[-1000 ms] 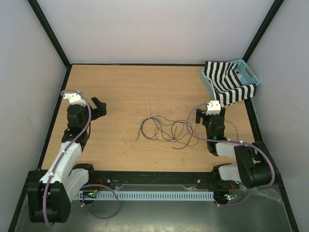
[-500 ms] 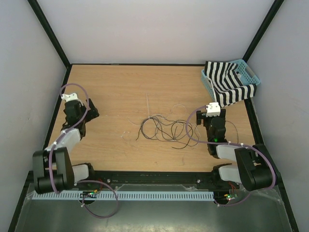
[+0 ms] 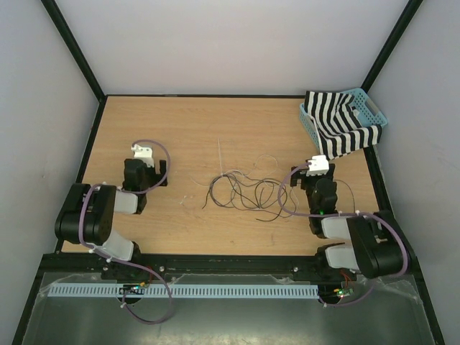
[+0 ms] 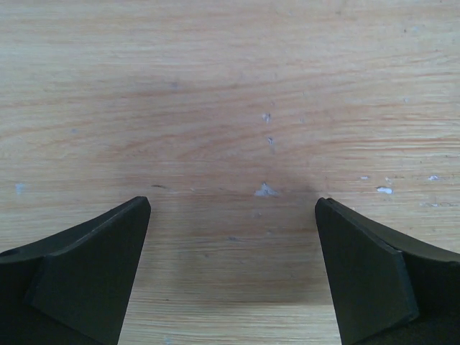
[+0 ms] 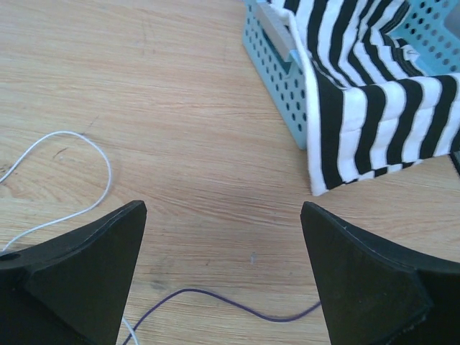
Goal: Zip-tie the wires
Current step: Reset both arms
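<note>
The wires lie in a loose tangle of thin black and pale loops on the middle of the table. My left gripper is open and empty, low over bare wood left of the tangle; its wrist view shows only wood between the fingers. My right gripper is open and empty at the tangle's right edge. In the right wrist view a pale strand loops at the left and a thin dark strand runs on the wood between the fingertips.
A light blue basket with a black-and-white striped cloth draped over it stands at the back right; it also shows in the right wrist view. A thin pale strip lies behind the tangle. Black frame posts line the table's sides.
My left arm has folded back and its gripper has come down close to the table top. My right gripper has shifted only slightly.
</note>
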`<state>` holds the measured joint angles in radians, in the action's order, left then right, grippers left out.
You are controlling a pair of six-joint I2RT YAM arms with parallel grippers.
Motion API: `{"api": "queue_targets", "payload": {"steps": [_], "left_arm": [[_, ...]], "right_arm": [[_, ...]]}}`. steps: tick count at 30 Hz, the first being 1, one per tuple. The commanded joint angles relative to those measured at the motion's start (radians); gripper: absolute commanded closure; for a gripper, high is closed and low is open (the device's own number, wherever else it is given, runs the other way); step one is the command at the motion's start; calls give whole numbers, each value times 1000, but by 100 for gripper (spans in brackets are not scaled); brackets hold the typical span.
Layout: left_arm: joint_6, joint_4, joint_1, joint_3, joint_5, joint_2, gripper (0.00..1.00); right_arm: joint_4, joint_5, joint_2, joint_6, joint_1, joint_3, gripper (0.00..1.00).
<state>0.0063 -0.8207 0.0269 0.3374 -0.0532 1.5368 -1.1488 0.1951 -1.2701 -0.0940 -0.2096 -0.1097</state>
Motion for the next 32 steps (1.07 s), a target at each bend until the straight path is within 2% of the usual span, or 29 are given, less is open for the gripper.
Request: {"api": "queue_targets", "payload": {"steps": [1,3,4,6,8,11,14,17,32], "left_arm": [[78,-125,6,35,-53,11,1],[56,-62,-6,52,-68,4,1],[46,-53,-12,56,-60,1,1],[48,-62,-13,54,-60,5,1],[49,-63,-12,53,-60,3,1],[48,-63,-12,53,-60,3,1],[49,-64,-12,53,-60,3,1],[50,-64,-10,54,-61,2,1],[53,-64,-7,54,-66,4,1]], "right_arm": [[-244,-54,-147,28,1,25,1],[-389,-45,-257,20,1,29,1],[-376,-45,-260,21,1,20,0],[-153,-2,-201,53,1,-42,1],[-196,61,-245,69,1,-62,1],[-120,58,-218,77,1,-77,1],[-187,58,-236,68,1,-59,1],[-146,57,-223,72,1,-68,1],[-163,58,-230,69,1,-63,1]]}}
